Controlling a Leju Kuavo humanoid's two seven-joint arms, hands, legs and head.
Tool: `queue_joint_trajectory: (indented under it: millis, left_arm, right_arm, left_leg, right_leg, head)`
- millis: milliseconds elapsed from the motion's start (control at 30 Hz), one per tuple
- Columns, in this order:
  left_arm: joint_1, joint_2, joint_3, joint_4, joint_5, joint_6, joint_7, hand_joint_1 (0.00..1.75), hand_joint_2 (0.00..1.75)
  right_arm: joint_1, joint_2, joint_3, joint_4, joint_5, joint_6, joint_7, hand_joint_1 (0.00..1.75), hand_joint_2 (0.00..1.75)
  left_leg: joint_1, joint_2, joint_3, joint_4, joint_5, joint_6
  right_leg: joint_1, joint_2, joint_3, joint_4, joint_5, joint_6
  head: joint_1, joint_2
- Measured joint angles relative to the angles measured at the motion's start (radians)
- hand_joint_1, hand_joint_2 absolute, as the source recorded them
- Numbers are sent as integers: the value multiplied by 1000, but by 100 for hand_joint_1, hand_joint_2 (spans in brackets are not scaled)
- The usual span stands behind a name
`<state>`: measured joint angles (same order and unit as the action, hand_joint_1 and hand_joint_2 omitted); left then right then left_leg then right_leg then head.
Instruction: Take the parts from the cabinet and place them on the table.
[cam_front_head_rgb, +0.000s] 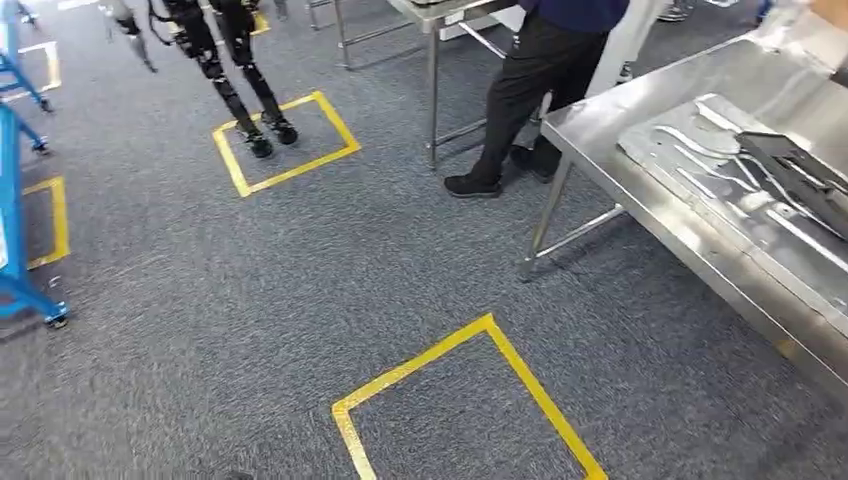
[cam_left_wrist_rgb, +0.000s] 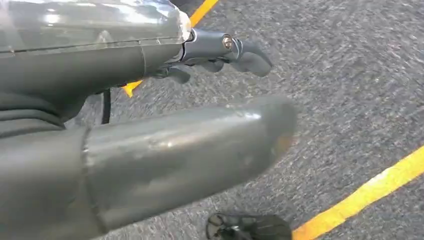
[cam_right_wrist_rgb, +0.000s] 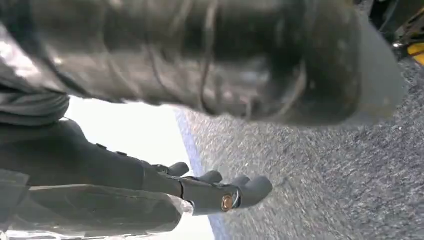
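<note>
Overhead, parts (cam_front_head_rgb: 745, 175) on table (cam_front_head_rgb: 640, 110), robot hands elsewhere

Right hand (cam_right_wrist_rgb: 200, 150) with parted, empty fingers (cam_right_wrist_rgb: 250, 190) above grey carpet (cam_right_wrist_rgb: 325, 190).

Left hand (cam_left_wrist_rgb: 150, 130): a thick grey thumb with a smooth, rounded tip and a scuffed, slightly glossy surface, joined at a visible seam to a grey ribbed cover. Above it sits a glossy grey shell with a clear film edge, from which dark grey fingers (cam_left_wrist_rgb: 245, 55) extend; a small brass-coloured screw marks the side of the nearest finger, and a thin black cable runs below the shell. Right hand (cam_right_wrist_rgb: 165, 165): the same build, with a broad dark grey thumb, blurred, a ribbed cover, dark rounded fingers (cam_right_wrist_rgb: 250, 190) and a copper-coloured screw set in a silver ring. A film-wrapped grey shell lies beneath the fingers.
</note>
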<state>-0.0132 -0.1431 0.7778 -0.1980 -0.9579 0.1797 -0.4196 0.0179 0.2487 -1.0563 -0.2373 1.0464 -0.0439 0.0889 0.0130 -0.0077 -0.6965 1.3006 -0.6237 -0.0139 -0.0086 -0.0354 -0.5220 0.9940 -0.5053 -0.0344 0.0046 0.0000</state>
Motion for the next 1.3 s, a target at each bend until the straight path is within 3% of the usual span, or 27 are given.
queue_joint_trajectory:
  millis: [33,100,133,167,200,300,333,400,433,500,533,567,633,667,700,767,833,900,933,1000,1033,1067,1133,1167,1200,1233,1300]
  left_arm:
    - [2,0,2,0,3,-3,4,0,0]
    - [3,2,10,0,10,-11,8,0,0]
    - [1,3,15,0,10,-14,8,0,0]
    - [-1,4,19,0,11,-19,8,0,0]
    - [-4,5,22,0,12,-21,7,0,0]
    - [0,8,29,0,19,-24,6,0,0]
    - [-1,8,32,0,21,-24,6,0,0]
    - [0,8,43,0,27,-29,5,0,0]
    - [-1,10,48,0,32,-31,5,0,0]
    - [-3,12,55,0,41,-40,5,0,0]
    - [-3,17,62,0,45,-46,5,0,0]
    - [-2,19,72,0,48,-51,6,0,0]
    - [-1,22,80,0,53,-58,8,0,0]
    - [-1,23,82,0,55,-60,8,0,0]
    - [-3,23,86,0,55,-60,8,0,0]
    - [-5,29,100,0,65,-64,10,0,0]
    - [1,41,120,0,82,-77,13,0,0]
    - [1,50,132,0,88,-83,16,0,0]
    - [-4,52,138,0,90,-84,16,0,0]
    - [-7,60,148,0,92,-87,16,0,0]
    - [-5,62,150,0,92,-87,17,0,0]
    - [-3,62,152,0,93,-89,17,0,0]
    - [0,64,155,0,93,-90,17,0,0]
    - [-1,66,156,0,93,-90,17,0,0]
    - [-6,68,156,0,91,-90,15,0,0]
    - [-8,69,157,0,88,-90,11,0,0]
    - [-4,69,161,0,84,-90,9,0,0]
  right_arm:
    - [0,0,0,0,5,4,0,0,0]
    - [-2,0,0,0,16,8,1,0,0]
    - [-2,0,0,0,17,9,1,0,0]
    - [-3,0,0,0,20,10,1,0,0]
    - [-2,0,0,1,23,10,1,0,0]
    - [-9,0,0,1,32,8,1,0,0]
    - [-14,0,1,1,33,8,1,0,0]
    - [-12,0,1,1,38,4,2,0,0]
    - [-11,0,1,2,42,3,3,0,0]
    - [-11,0,1,5,51,0,5,0,0]
    - [-11,0,1,7,57,-5,9,0,0]
    - [-12,0,1,9,63,-9,10,0,0]
    - [-12,1,2,10,70,-13,11,0,0]
    - [-12,1,2,10,71,-14,11,0,0]
    - [-11,1,2,11,73,-14,12,0,0]
    - [-18,4,4,13,85,-15,12,0,0]
    - [-29,8,11,16,102,-20,14,0,0]
    - [-30,14,15,18,109,-27,18,0,0]
    - [-29,14,17,19,109,-29,18,0,0]
    - [-30,16,18,22,111,-29,20,0,0]
    - [-30,16,18,23,112,-29,20,0,0]
    - [-31,16,18,24,113,-29,20,0,0]
    - [-34,16,19,24,114,-29,20,0,0]
    - [-36,16,19,25,116,-29,20,0,0]
    - [-36,16,20,26,117,-27,20,0,0]
    - [-36,16,20,27,117,-26,21,0,0]
    - [-44,16,19,27,117,-25,21,0,0]
  left_leg:
    - [2,3,1,0,15,-2]
    - [3,13,71,-130,92,-2]
    - [3,31,122,-222,131,0]
    - [-1,82,159,-297,133,5]
    - [-9,72,160,-301,135,17]
    - [-13,45,150,-300,138,30]
    - [-8,33,155,-307,143,39]
    - [-3,17,158,-313,151,53]
    - [-3,7,155,-313,151,54]
    - [-7,-15,151,-312,154,57]
    - [-8,-29,151,-312,154,57]
    - [-9,-43,153,-311,154,57]
    - [-9,-75,159,-309,153,55]
    - [-8,-87,158,-307,151,53]
    - [-15,-94,153,-301,150,46]
    - [-7,-117,143,-300,154,34]
    - [-7,-143,136,-304,158,17]
    - [-7,-49,111,-241,112,15]
    - [-6,-21,74,-166,69,10]
    - [-2,-2,0,-11,3,2]
    - [-1,1,-14,21,2,-1]
    - [0,3,-1,-1,24,-1]
    - [-1,17,84,-156,104,3]
    - [-4,55,144,-262,143,10]
    - [-16,108,166,-310,132,16]
    - [-18,86,165,-309,138,24]
    - [-21,68,160,-309,137,27]
  right_leg:
    - [0,-13,0,1,-2,1]
    - [0,-37,4,4,-6,5]
    - [-1,-47,8,5,-9,8]
    - [2,-57,12,7,-13,14]
    - [8,-66,12,10,-18,21]
    - [8,-87,18,6,-16,31]
    - [7,-92,21,6,-20,39]
    - [1,0,-11,84,-82,46]
    - [0,23,-51,169,-128,47]
    - [0,32,-128,321,-184,46]
    - [1,32,-142,342,-174,43]
    - [1,33,-130,309,-138,40]
    - [1,53,-53,137,-32,31]
    - [1,97,-16,48,5,25]
    - [-1,131,-9,30,-9,22]
    - [4,112,-11,27,-7,23]
    - [-1,87,-5,16,-1,12]
    - [0,58,-1,6,3,-5]
    - [3,42,-2,6,2,-7]
    - [7,7,-4,6,0,-10]
    - [7,-9,-4,7,-1,-11]
    - [8,-21,-3,7,-3,-10]
    - [9,-45,2,8,-7,-6]
    - [10,-57,8,8,-10,-4]
    - [17,-67,10,10,-14,3]
    - [18,-76,12,10,-15,8]
    - [15,-93,16,8,-17,14]
  head:
    - [0,0]
    - [0,0]
    - [0,0]
    - [0,0]
    - [1,0]
    - [0,0]
    - [1,0]
    - [2,0]
    - [2,0]
    - [2,0]
    - [2,0]
    - [2,0]
    - [2,0]
    - [2,0]
    - [2,0]
    - [1,0]
    - [1,0]
    - [0,0]
    - [0,0]
    - [0,0]
    - [0,0]
    - [0,0]
    - [0,0]
    - [0,0]
    - [0,0]
    - [2,0]
    - [1,0]
